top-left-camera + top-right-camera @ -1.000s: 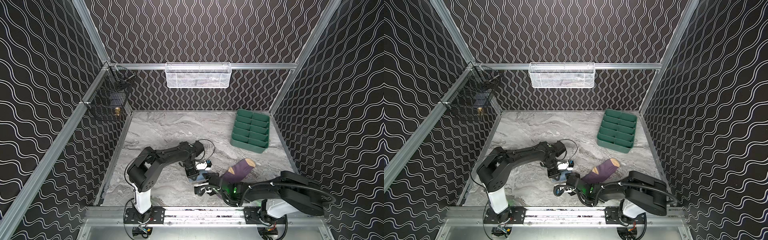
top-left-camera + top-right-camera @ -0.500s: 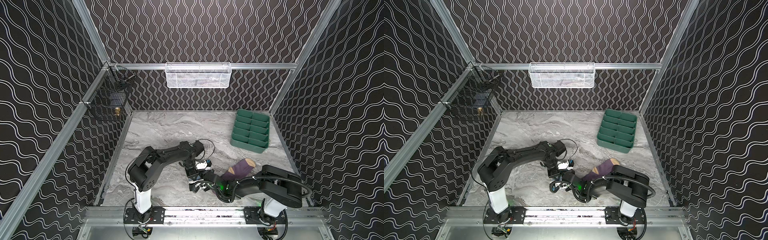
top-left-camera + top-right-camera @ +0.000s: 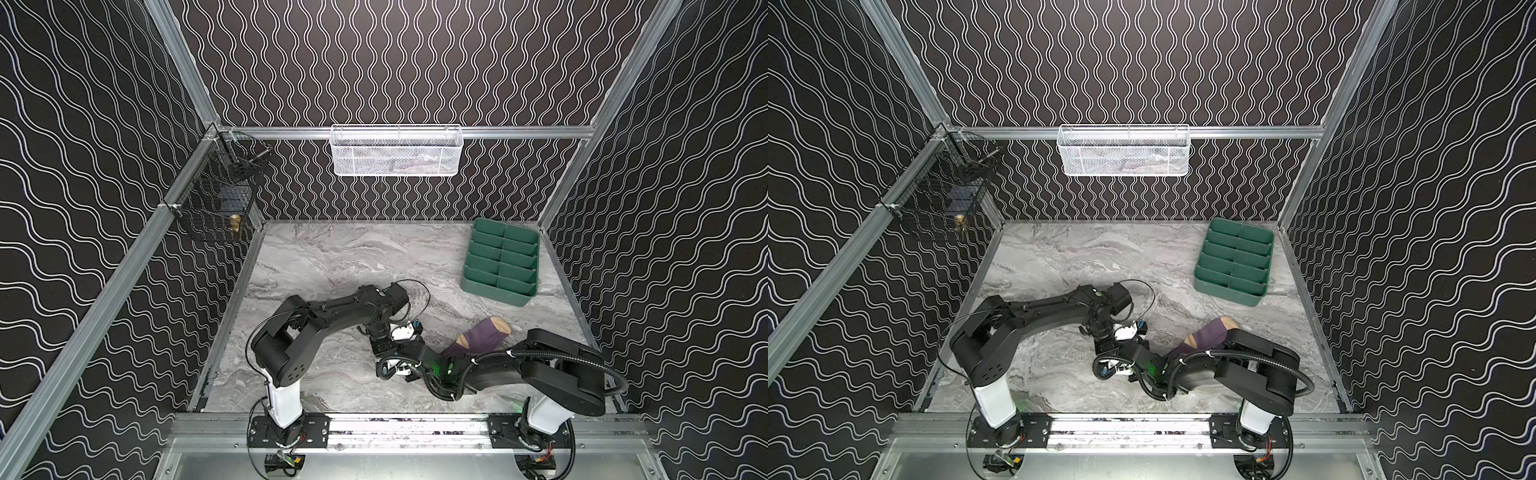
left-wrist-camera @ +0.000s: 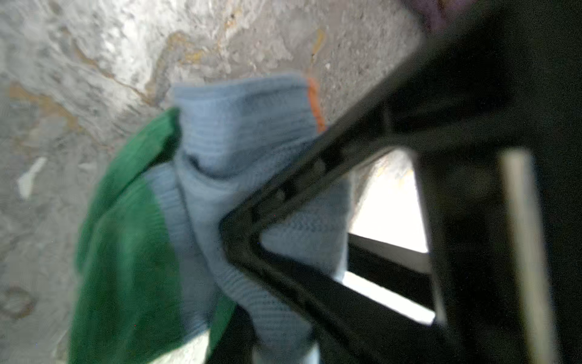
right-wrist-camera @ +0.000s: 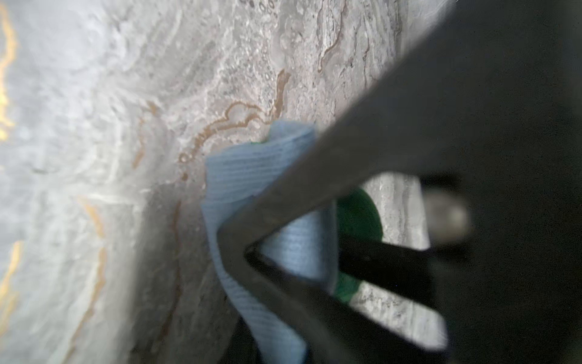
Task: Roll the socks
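Grippers close in for the roll

Right gripper [image 5: 224,241], fingers pinched on a bunched fold of the light blue sock [image 4: 245,126], apparently pins it for rolling at lower centre of both top views. Left gripper [image 4: 227,230] sits narrow against the same fabric; whether it grips cannot be told. Purple sock [image 3: 482,338] lies on the worktop [image 3: 332,257] just right, seemingly next.

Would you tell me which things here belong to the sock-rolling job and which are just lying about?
Job: blue sock, purple sock.
Lying about: green tray, white basket, black wire basket.
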